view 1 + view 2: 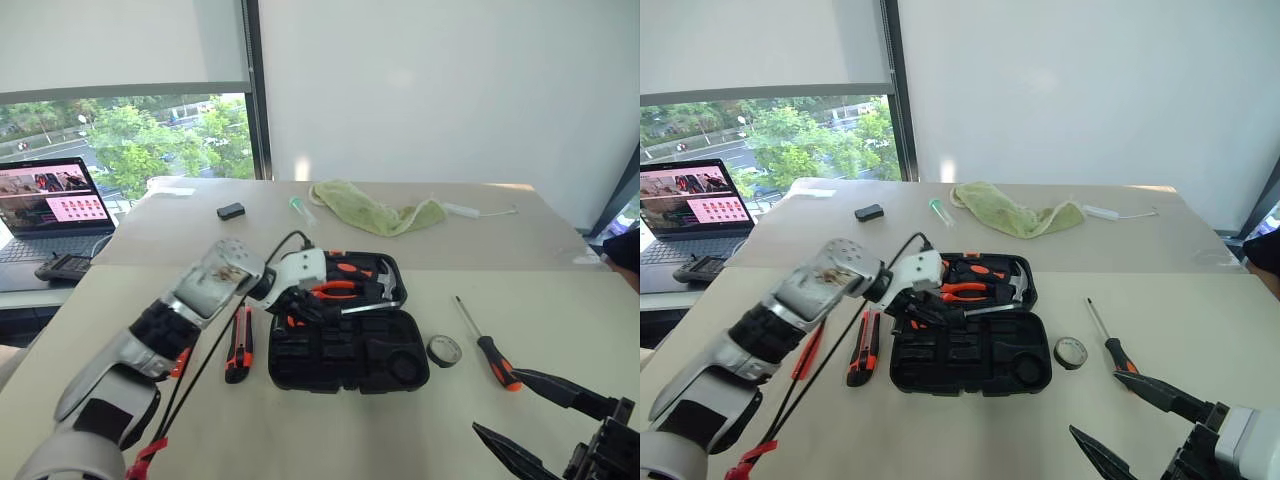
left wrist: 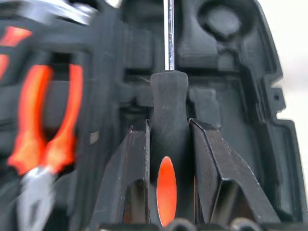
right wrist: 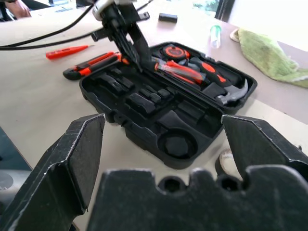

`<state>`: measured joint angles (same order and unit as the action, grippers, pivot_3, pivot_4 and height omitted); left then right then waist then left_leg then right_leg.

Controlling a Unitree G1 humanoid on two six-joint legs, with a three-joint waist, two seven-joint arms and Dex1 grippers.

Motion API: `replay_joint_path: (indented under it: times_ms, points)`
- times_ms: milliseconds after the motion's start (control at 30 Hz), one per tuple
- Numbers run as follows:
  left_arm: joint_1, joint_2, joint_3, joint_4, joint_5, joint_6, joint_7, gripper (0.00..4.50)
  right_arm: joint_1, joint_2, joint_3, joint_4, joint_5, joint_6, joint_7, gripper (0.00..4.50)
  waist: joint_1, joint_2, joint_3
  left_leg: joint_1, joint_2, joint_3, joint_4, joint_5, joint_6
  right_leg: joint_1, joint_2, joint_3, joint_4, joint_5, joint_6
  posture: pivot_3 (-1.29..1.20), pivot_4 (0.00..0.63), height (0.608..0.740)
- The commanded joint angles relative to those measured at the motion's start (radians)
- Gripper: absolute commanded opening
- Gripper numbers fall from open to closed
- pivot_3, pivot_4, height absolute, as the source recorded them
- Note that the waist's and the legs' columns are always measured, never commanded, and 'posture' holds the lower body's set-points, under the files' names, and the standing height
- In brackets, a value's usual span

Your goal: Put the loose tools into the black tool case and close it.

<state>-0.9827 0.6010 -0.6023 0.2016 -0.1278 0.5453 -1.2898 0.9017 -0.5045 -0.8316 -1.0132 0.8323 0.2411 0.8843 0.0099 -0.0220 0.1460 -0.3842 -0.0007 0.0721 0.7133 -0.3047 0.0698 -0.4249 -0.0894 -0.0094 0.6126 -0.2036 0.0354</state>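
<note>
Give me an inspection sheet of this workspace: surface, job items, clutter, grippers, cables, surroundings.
Surface: pale table.
Job's things: black tool case open; one screwdriver held over it; another screwdriver, tape roll, utility knife and tester screwdriver loose on the table.
Clutter: green cloth, small black box.
Grippers: left gripper shut on a screwdriver; right gripper open, empty.
Cables: black cable along the left arm.
Surroundings: laptop, window.

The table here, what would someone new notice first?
The open black tool case in the middle of the table, with the left gripper holding a screwdriver over its slots. A second screwdriver and a tape roll lie to its right, near the open right gripper.
</note>
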Motion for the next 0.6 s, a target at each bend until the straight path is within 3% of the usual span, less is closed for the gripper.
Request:
replay_joint_path:
  times_ms: [33, 233, 600]
  points:
    - [-0.043, -0.021, -0.033, 0.092, 0.086, -0.105, -0.049, 0.77, 0.050, 0.009, -0.002, -0.034, -0.011, -0.077, -0.004, 4.50, 0.003, 0.000, 0.000, 0.000, 0.000, 0.000, 0.000, 0.000, 0.000, 0.000, 0.000, -0.001, 0.000, -0.001, 0.000, 0.00, 0.150, 0.740]
    - [-0.070, -0.092, -0.021, 0.262, 0.180, -0.182, -0.022, 0.77, 0.106, 0.016, 0.018, -0.034, -0.026, -0.139, -0.035, 4.50, 0.007, 0.000, 0.000, -0.003, 0.000, -0.001, 0.001, -0.002, 0.003, -0.001, -0.003, -0.002, -0.001, -0.001, 0.001, 0.00, 0.150, 0.740]
    - [-0.090, -0.161, 0.006, 0.339, 0.250, -0.201, -0.011, 0.77, 0.143, 0.005, 0.052, -0.034, -0.047, -0.183, -0.076, 4.50, 0.026, 0.000, 0.000, -0.003, 0.000, -0.002, 0.005, -0.003, 0.004, 0.000, -0.004, -0.002, 0.000, -0.002, 0.001, 0.00, 0.150, 0.740]
